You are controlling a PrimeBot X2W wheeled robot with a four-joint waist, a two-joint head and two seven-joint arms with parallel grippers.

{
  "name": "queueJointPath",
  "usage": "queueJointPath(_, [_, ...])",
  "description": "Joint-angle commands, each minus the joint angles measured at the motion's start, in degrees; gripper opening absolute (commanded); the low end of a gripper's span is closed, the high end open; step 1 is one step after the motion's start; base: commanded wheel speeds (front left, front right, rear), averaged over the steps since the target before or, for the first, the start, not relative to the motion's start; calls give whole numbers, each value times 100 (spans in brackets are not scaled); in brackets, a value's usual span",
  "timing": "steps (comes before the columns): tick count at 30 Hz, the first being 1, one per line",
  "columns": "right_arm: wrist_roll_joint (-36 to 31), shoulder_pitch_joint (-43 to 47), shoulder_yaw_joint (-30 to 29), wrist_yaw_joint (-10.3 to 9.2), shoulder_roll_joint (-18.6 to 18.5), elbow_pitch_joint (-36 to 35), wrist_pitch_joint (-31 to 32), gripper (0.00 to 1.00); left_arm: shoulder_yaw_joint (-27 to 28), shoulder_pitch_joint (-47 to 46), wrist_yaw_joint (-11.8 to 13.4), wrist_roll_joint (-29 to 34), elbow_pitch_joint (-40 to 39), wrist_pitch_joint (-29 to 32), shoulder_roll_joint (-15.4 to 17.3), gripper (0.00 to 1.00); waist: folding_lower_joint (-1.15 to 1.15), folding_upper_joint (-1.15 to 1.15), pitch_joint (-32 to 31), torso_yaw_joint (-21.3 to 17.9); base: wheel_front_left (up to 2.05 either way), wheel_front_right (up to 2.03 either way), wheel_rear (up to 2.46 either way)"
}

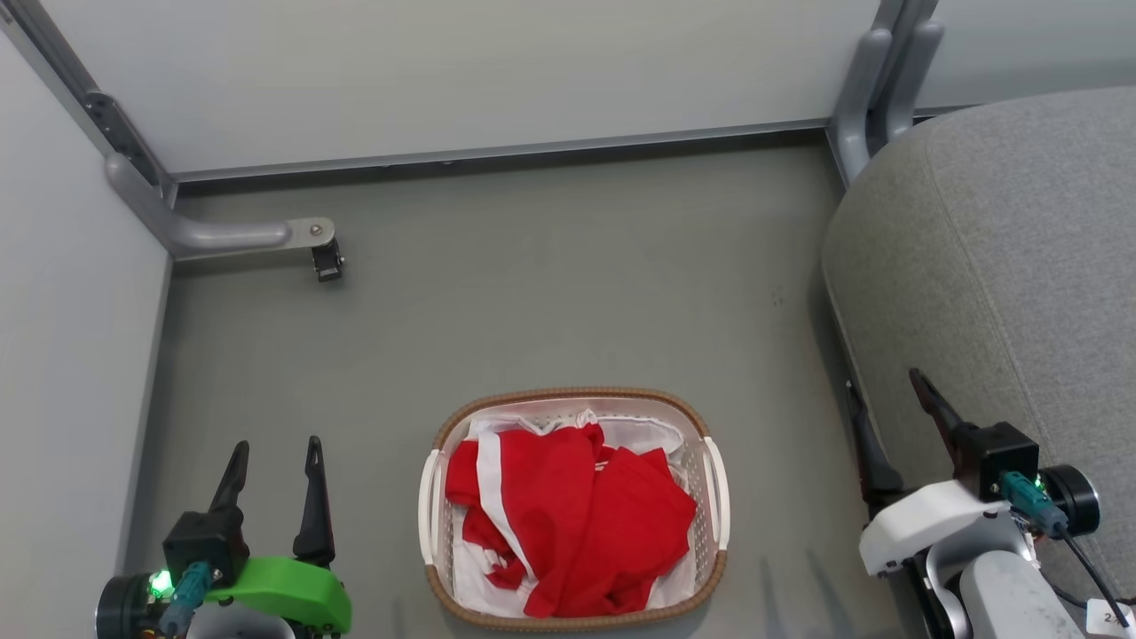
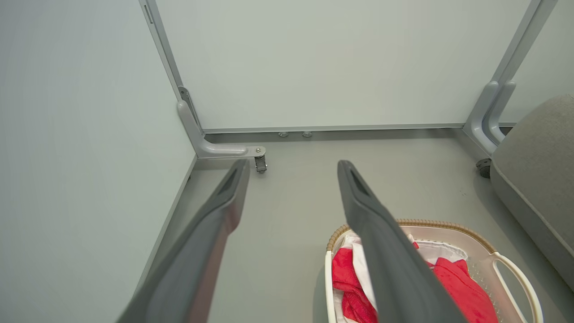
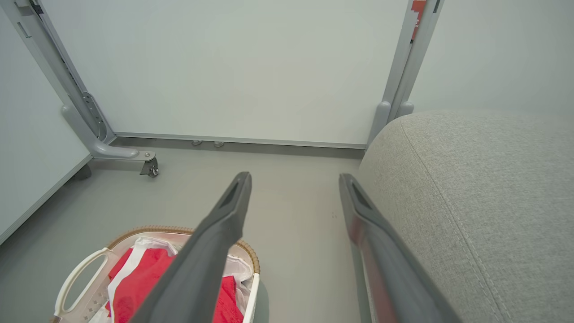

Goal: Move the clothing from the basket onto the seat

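The red clothing [image 1: 568, 519] with white stripes lies piled in the white basket [image 1: 714, 484] with a brown woven rim, low in the middle of the head view. My left gripper [image 1: 276, 451] stands open to the basket's left, nothing between its fingers. My right gripper [image 1: 886, 389] is open at the lower right, beside the left edge of the grey seat [image 1: 1012, 266]. The left wrist view has the clothing [image 2: 462, 287] and basket [image 2: 515, 273] at lower right. In the right wrist view the basket [image 3: 76, 278] and clothing [image 3: 143, 291] sit at lower left, with the seat [image 3: 484, 197] at right.
Pale partition panels [image 1: 444, 71] close off the back and left. A grey panel foot with a caster [image 1: 324, 257] juts onto the grey floor [image 1: 550, 293] at upper left. Another panel post [image 1: 874, 80] stands by the seat's far corner.
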Motion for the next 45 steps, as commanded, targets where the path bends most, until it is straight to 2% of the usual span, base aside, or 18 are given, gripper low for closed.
queueJointPath(1, [-115, -141, 9, -2, -35, -46, -48, 100, -2, -114, -21, 105, 21, -42, 4, 100, 0, 0, 159, -25, 0, 0, 0])
queueJointPath(7, [-161, -391, 37, -2, -68, -180, -61, 100, -156, -366, -44, -2, 193, -45, -6, 100, 0, 0, 692, -139, 0, 0, 0])
queueJointPath(15, [4, -830, 84, -2, -66, -374, -55, 100, -635, -886, -69, -369, 365, -44, -2, 100, 0, 0, 1481, -387, 0, 0, 0])
queueJointPath(30, [75, -1565, 218, -2, 29, -738, -54, 100, -1320, -2044, -69, -492, 1111, -44, 5, 100, 0, 0, 2917, -898, 0, 0, 0])
queueJointPath(38, [98, -1825, 380, -3, 87, -839, -54, 100, -1816, -2684, -71, -296, 1914, -44, 9, 100, 0, 0, 3474, -1075, 0, 0, 0])
queueJointPath(45, [167, -2018, 627, -3, 123, -873, -55, 100, -1962, -3321, 22, -74, 3067, -44, 11, 100, 0, 0, 3851, -1238, 0, 0, 0])
